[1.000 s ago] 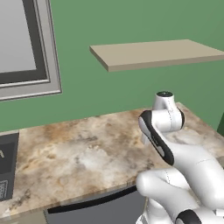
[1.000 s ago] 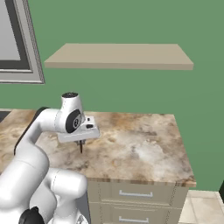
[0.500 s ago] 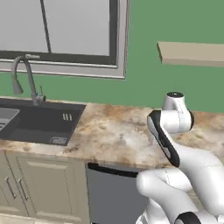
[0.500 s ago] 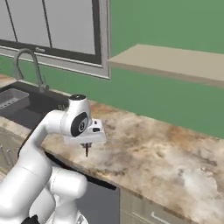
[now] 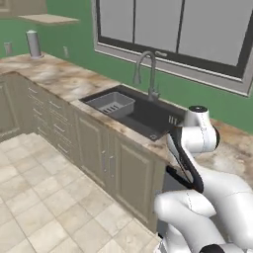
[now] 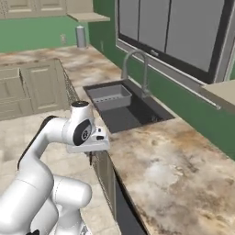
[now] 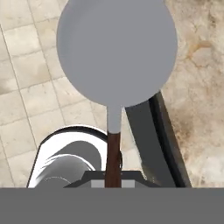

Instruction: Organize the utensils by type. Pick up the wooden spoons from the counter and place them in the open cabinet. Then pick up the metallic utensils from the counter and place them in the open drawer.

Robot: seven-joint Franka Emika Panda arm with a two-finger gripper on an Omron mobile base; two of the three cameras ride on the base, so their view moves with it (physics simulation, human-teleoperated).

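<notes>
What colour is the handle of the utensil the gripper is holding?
Dark brown, nearly black, below a grey round head; the metallic utensil shows best in the hand view.

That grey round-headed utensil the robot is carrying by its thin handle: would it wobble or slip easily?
Probably stiff: the utensil juts straight out from the shut gripper without sagging. Its wide round head looks top-heavy for the thin dark handle, so it might pivot in the grip. The smooth finish suggests it could be slippery.

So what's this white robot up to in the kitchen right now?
It's sorting utensils. Its claw is shut on the dark handle of a metal utensil with a round grey head, carrying it beside the marbled counter, above the tiled floor. The sink with its tall faucet sits further along the counter.
</notes>
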